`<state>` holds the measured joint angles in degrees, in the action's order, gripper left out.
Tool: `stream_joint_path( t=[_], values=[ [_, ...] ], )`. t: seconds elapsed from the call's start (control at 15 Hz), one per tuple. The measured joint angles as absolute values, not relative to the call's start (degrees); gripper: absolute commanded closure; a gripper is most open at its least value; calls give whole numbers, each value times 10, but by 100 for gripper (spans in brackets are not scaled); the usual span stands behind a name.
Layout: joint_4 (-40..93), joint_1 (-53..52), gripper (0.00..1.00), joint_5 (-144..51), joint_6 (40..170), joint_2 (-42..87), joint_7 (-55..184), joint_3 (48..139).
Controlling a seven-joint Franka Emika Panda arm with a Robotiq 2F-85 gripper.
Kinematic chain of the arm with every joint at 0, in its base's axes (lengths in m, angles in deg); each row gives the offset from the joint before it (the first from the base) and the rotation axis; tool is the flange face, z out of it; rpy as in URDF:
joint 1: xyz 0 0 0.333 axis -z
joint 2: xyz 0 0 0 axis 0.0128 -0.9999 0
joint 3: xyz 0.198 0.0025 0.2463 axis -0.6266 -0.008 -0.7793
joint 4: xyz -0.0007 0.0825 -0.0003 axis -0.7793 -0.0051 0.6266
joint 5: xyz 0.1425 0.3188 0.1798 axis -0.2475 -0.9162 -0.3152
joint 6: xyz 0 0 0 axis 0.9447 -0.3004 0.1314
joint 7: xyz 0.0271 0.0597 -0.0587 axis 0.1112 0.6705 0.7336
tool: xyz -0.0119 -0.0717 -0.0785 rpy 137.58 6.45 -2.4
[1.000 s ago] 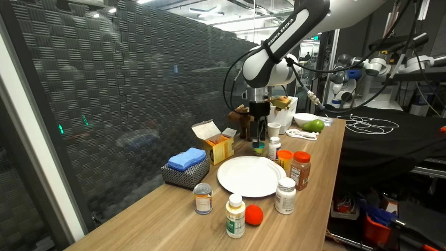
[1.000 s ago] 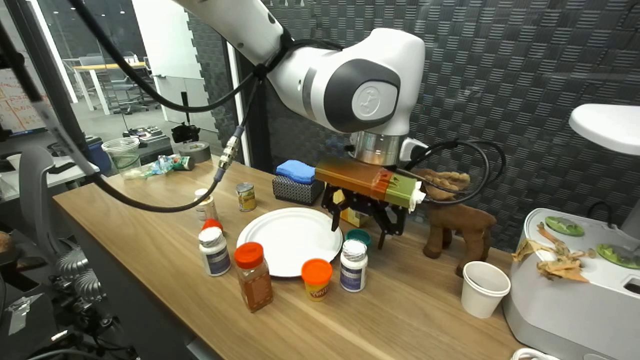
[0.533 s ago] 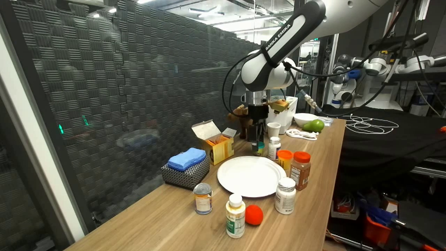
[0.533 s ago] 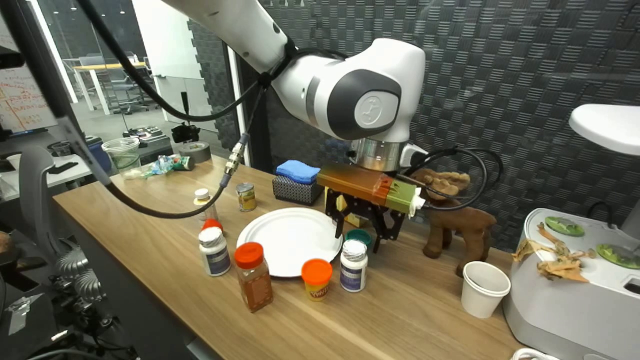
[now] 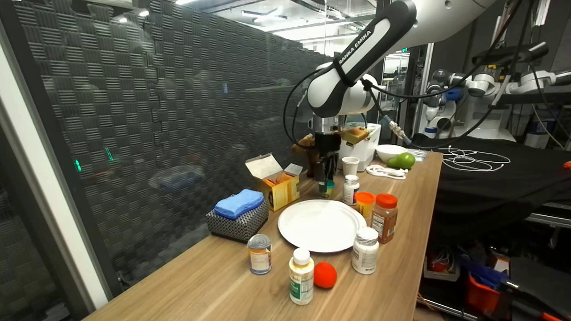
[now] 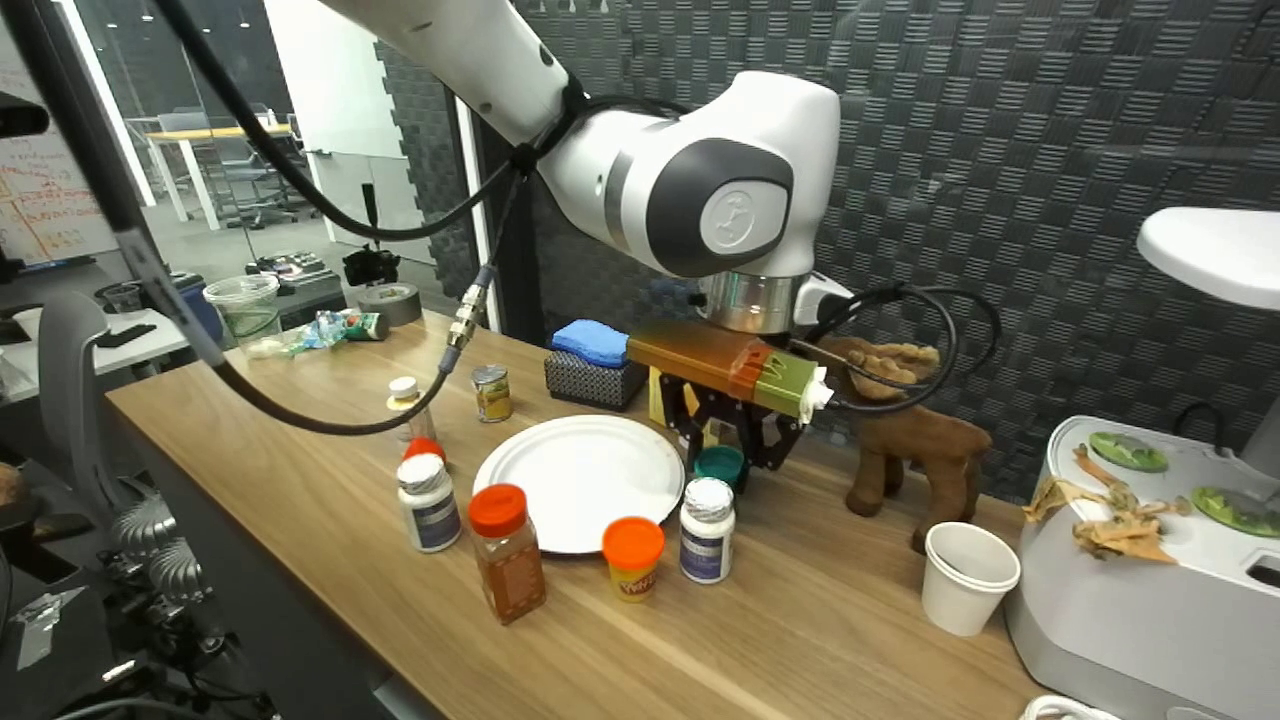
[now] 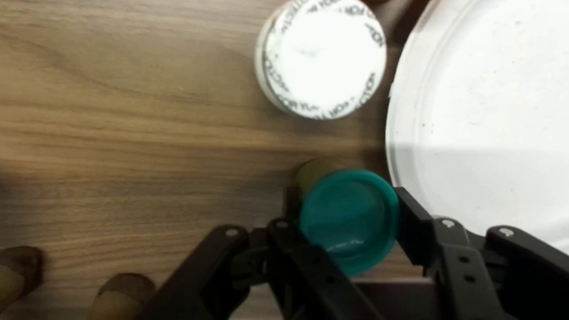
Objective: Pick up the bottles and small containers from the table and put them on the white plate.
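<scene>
My gripper (image 7: 346, 213) is shut on a small container (image 7: 355, 222) with a teal lid, a finger against each side of it. In an exterior view this container (image 6: 720, 462) shows just past the rim of the white plate (image 6: 580, 480); whether it touches the table (image 5: 214, 285) is unclear. Close beside it stands a white bottle (image 7: 326, 58). Around the plate are an orange-lidded tub (image 6: 634, 565), a red-capped brown jar (image 6: 512, 565), another white bottle (image 5: 365, 254), a white-capped bottle with a green label (image 5: 302, 281) and a silvery can (image 5: 260, 256). The plate holds nothing.
Behind the gripper stand an open yellow carton (image 5: 285, 191) and a brown toy moose (image 6: 920, 450). A blue cloth (image 5: 239, 203) lies on a patterned box. Near the green-label bottle is a red ball (image 5: 325, 274). White paper cups (image 6: 968, 580) stand beside a grey-white appliance (image 6: 1150, 600).
My gripper came down, and its jaws went from wide apart to closed around the teal-lidded container. That container has shifted slightly with them. The other bottles and the plate stayed put.
</scene>
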<state>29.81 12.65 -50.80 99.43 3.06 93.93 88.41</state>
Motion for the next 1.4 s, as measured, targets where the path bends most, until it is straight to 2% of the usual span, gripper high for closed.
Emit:
stream_joint_path(
  t=[0.47, 0.87, 1.07, 1.4],
  values=[
    [372, 68, 72, -471, 1120, 59, 836, 893],
    [421, -14, 72, -371, 1212, 96, 688, 958],
    [427, -28, 72, -363, 1178, 131, 661, 967],
    [430, -29, 72, -375, 1009, 179, 661, 950]
  ],
)
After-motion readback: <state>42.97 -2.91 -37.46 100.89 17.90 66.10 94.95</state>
